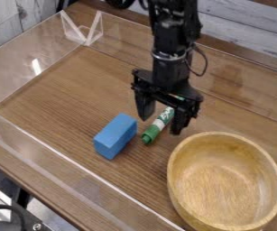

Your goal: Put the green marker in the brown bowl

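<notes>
The green marker (156, 129) lies on the wooden table, its lower green end showing beside the blue block and its upper part hidden behind my gripper. My gripper (166, 117) points straight down and stands open, its two black fingers straddling the marker's middle close above the table. One finger (143, 106) is on the marker's left and the other is on its right. Nothing is held between them. The brown bowl (225, 180), wide and shallow with light wood grain, sits at the lower right, empty, a short way from the marker's end.
A blue rectangular block (115, 135) lies just left of the marker. Clear acrylic walls (20, 63) fence the table on the left and front. A clear plastic stand (80, 32) sits at the back left.
</notes>
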